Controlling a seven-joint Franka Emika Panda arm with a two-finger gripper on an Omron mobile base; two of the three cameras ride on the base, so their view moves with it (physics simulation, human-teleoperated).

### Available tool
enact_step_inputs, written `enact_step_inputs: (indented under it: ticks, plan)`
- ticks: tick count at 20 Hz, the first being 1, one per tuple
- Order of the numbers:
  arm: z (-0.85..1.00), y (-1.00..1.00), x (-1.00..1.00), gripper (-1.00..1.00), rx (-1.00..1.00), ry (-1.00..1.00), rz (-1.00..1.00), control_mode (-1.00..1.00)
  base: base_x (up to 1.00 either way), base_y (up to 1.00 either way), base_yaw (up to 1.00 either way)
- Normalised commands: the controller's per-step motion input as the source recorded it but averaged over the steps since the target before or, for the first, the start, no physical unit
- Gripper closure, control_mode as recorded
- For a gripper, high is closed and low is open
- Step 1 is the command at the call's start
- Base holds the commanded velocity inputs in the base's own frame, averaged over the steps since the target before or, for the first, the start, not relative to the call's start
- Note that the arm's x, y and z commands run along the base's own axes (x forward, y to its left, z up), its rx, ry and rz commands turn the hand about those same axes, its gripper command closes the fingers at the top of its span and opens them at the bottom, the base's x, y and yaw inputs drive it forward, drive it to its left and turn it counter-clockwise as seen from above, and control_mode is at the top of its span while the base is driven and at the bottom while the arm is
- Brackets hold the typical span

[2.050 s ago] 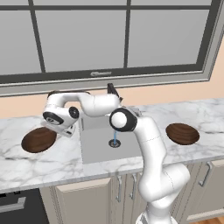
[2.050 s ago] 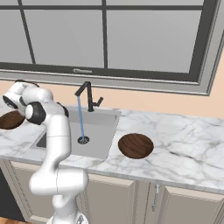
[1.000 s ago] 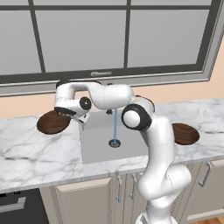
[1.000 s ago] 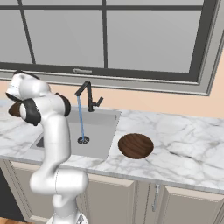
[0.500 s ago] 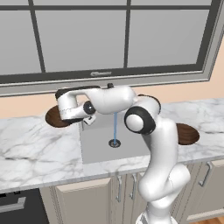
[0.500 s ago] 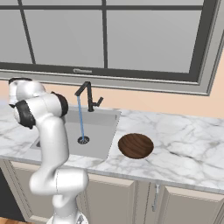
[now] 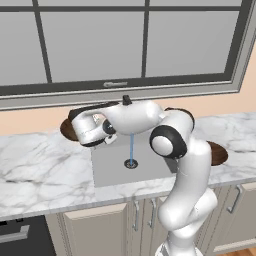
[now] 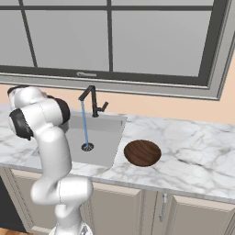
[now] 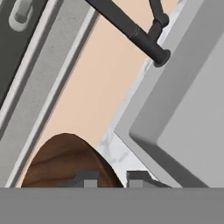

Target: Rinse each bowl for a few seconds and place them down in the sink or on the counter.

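My gripper (image 7: 79, 131) is shut on the rim of a dark-brown wooden bowl (image 7: 69, 128), held in the air over the counter (image 7: 40, 165) just left of the sink (image 7: 112, 167). In the hand view the bowl (image 9: 65, 162) lies against the left fingertip (image 9: 86, 178), tilted, with the sink's corner (image 9: 144, 131) and the black faucet (image 9: 131, 28) beyond it. A second bowl (image 8: 142, 152) rests flat on the counter right of the sink (image 8: 108, 137); my arm partly hides that bowl (image 7: 218, 153) in the left base view.
A thin blue stream of water (image 8: 84, 124) runs from the faucet (image 8: 92, 102) onto the drain (image 8: 87, 147). A window (image 7: 125, 45) and beige wall stand right behind the counter. Marble stretches away on the far right (image 8: 197, 147).
The gripper has lifted the bowl higher off the counter and carried it a little right, toward the sink's left edge. The second bowl and the water stream are unchanged.
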Motion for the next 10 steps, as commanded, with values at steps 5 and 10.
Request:
enact_step_inputs:
  ticks: [5, 10]
  plan:
    - [0.56, 0.30, -0.25, 1.00, -0.23, 0.06, -0.11, -1.00, 0.00, 0.00, 0.00]
    - [0.69, 0.24, -0.33, 1.00, -0.22, 0.03, -0.01, -1.00, 0.00, 0.00, 0.00]
